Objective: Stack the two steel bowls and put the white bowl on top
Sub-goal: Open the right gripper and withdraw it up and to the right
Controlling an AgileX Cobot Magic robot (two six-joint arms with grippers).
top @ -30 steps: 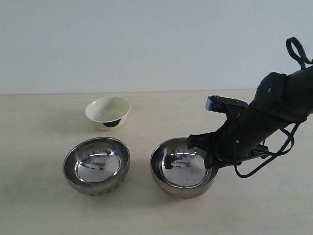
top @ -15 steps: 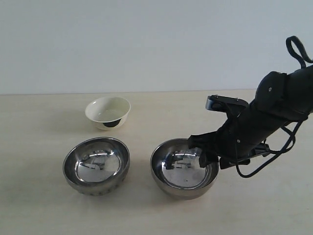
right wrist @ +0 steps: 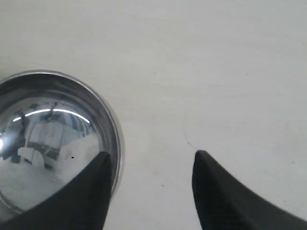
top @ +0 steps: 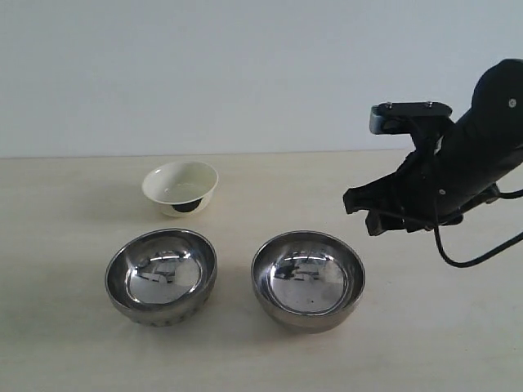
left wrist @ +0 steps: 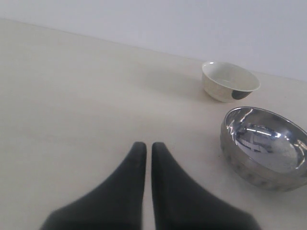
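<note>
Two steel bowls stand side by side on the table: the left one (top: 161, 275) (left wrist: 265, 146) and the right one (top: 308, 278) (right wrist: 53, 143). Behind the left one sits the white bowl (top: 181, 187) (left wrist: 230, 82), its black mark facing front. My right gripper (top: 365, 214) (right wrist: 152, 160) hangs open above the table, up and to the right of the right steel bowl, touching nothing; one finger shows over that bowl's rim. My left gripper (left wrist: 145, 147) is shut and empty, well apart from the bowls, and does not show in the exterior view.
The pale wooden table (top: 65, 343) stretches around the bowls, with a plain white wall behind. The right arm's black cable (top: 482, 257) loops down near the table at the right.
My right gripper has let go of the right steel bowl's rim, risen and drawn back to the right. The bowl stays where it was. The other bowls have not moved.
</note>
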